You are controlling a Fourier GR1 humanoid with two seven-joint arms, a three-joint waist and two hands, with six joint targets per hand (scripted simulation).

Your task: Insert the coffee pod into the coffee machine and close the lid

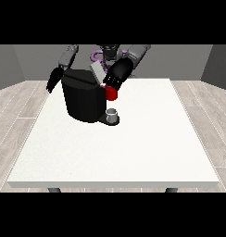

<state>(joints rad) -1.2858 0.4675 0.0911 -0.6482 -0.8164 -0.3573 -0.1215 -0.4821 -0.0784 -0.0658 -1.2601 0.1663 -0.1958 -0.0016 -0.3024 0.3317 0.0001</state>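
Observation:
The black coffee machine [84,99] stands on the white table [133,148], left of the middle. Its grey lid [97,71] is tilted up at the top. The hand at the view's right [116,77] is at the machine's upper right side, just beside the lid and above a red thing at the machine [111,94]. A small grey thing [113,114] sits on the machine's low base at the front right. The hand at the view's left [53,79] hangs with straight fingers beside the machine's far left, touching nothing.
The table stretches wide to the right and towards the camera. A purple ring-shaped thing [95,56] shows behind the machine near the robot's body.

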